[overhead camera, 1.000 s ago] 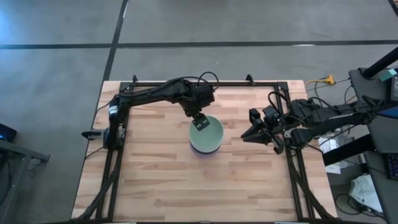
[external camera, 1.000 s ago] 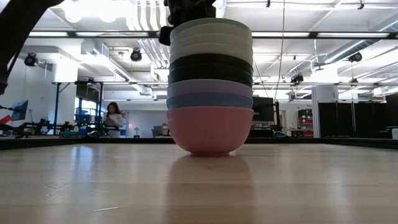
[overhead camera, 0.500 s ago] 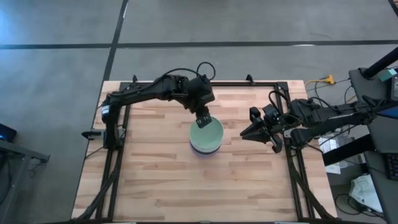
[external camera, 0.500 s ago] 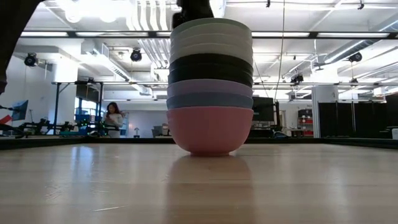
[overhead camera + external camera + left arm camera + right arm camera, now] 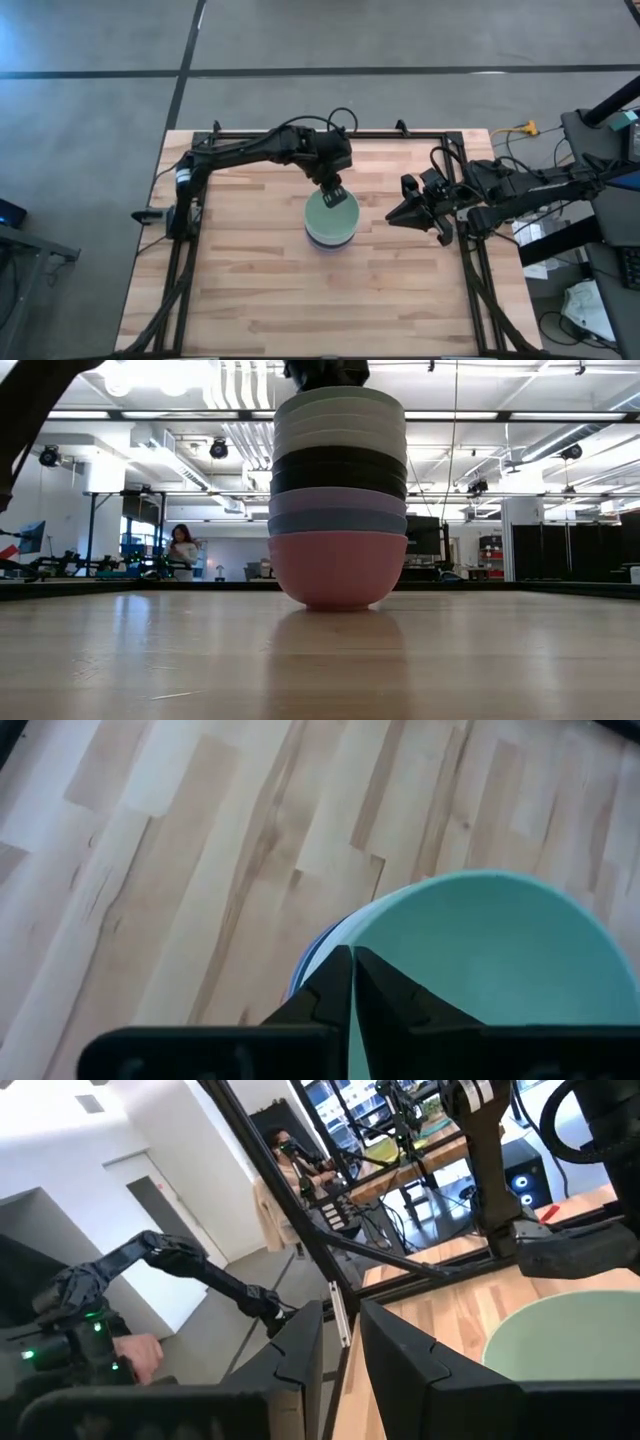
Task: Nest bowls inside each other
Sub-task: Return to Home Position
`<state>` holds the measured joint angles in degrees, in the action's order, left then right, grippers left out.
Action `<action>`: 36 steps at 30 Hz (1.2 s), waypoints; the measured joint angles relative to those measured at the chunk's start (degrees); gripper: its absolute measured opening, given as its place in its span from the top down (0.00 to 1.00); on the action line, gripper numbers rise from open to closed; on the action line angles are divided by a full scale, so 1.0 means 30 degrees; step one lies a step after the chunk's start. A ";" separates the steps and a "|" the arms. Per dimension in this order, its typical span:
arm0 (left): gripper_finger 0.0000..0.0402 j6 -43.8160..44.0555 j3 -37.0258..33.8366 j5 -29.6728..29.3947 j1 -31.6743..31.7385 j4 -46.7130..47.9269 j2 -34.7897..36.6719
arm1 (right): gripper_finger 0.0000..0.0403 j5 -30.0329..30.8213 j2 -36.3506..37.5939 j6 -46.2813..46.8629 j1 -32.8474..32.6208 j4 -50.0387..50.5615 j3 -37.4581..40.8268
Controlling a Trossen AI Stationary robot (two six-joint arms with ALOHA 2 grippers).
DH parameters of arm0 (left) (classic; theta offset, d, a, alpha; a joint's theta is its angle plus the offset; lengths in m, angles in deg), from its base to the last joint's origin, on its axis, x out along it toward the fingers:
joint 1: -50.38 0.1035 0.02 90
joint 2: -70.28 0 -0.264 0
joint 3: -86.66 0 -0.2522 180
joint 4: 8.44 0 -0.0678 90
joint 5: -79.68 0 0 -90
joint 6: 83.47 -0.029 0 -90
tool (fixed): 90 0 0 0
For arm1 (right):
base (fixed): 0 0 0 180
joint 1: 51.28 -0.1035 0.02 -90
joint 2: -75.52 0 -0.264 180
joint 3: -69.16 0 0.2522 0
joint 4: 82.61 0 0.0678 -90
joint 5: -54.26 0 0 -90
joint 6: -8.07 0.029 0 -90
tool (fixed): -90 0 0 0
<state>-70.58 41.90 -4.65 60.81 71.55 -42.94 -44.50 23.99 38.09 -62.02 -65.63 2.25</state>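
Bowls are being shown nested in one stack (image 5: 331,222) standing on the wooden table (image 5: 240,290). Read upward in the low view, the stack is being formed by a pink bowl (image 5: 337,570) at the base, then a blue bowl (image 5: 337,521), a lavender bowl (image 5: 337,501), black bowls (image 5: 340,470), white bowls (image 5: 340,432) and a mint green bowl (image 5: 340,400) on top. The left gripper (image 5: 337,195) is being held just above the stack's top rim, its claw pressed fully together with nothing between the fingers (image 5: 320,1000). Whether it is touching the top bowl cannot be told. The right gripper (image 5: 397,215) is being held to the right of the stack, well apart from it, with only a narrow gap being left in its claw and nothing being gripped. A person (image 5: 183,550) is being seen far behind the stack, in the room beyond.
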 joint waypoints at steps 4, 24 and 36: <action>1.00 0.0022 -0.0007 -0.0007 0.0029 0.0094 -0.0008 | 0.83 0.0001 0.0000 0.0000 0.0000 0.0000 0.0000; 1.00 -0.0443 -0.6424 -0.0394 -0.2982 -1.2674 0.8339 | 0.89 0.2404 -0.4215 -0.4398 0.0660 -1.3685 -0.0231; 1.00 -0.1583 -1.3478 -0.2780 -0.3165 -2.0757 1.8446 | 0.98 0.7069 0.2776 -1.2310 0.1679 -0.4970 -0.4676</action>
<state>-75.33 1.46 -12.99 51.32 9.27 12.39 -23.29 32.32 1.16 -56.98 -80.54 -11.78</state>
